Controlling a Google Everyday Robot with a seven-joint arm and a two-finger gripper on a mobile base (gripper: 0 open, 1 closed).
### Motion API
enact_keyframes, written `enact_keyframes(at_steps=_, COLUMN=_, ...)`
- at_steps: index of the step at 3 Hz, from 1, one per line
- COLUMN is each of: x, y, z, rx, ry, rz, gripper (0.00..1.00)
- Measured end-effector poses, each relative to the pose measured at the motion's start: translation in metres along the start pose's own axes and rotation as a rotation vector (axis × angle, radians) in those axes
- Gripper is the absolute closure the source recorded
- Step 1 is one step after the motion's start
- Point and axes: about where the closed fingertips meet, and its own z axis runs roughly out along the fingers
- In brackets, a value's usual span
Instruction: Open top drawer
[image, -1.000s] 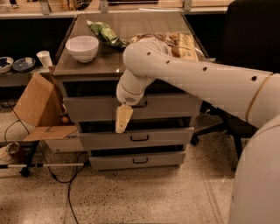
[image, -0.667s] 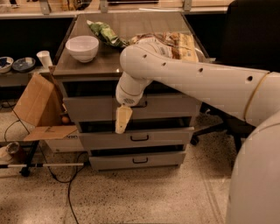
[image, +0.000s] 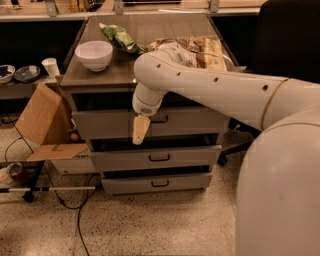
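Inspecting the drawer unit, the top drawer (image: 100, 125) sits directly beneath the desk (image: 160, 25) surface as the uppermost of three grey fronts, above the middle drawer (image: 115, 160) and the bottom drawer (image: 125, 186). Its front appears roughly in line with those below, so it is judged not yet drawn out. The end effector (image: 140, 131) hangs tip-down in front of this top panel, on the single white arm (image: 210, 90) that reaches in from the picture's right. Whether it is spread or pressed together cannot be told from this view, and it is not seen gripping anything. The small black pull handle (image: 160, 119) lies just beside the end effector, toward the picture's right and slightly higher. Its long axis runs horizontally across the panel, and contact between the two is not confirmed. The coming move is judged to need a short sideways and upward correction onto the handle, then a straight pull toward the camera. A white bowl (image: 94, 54), a green bag (image: 120, 37) and a snack bag (image: 205, 47) rest on the desk. No brand, label or writing is legible, apart from the letters "van" on the white box at the left.
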Motion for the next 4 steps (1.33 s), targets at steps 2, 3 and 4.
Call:
enact_keyframes(at_steps=2, x=0.005, y=-0.013, z=0.055, rx=-0.153, ry=0.003, rz=0.033, gripper=0.0)
enact_keyframes(at_steps=3, x=0.012, y=-0.006, z=0.063, rx=-0.194, ry=0.003, rz=0.057, gripper=0.0)
enact_keyframes(at_steps=4, x=0.019, y=0.003, z=0.046, rx=-0.166, ry=0.012, rz=0.092, gripper=0.19)
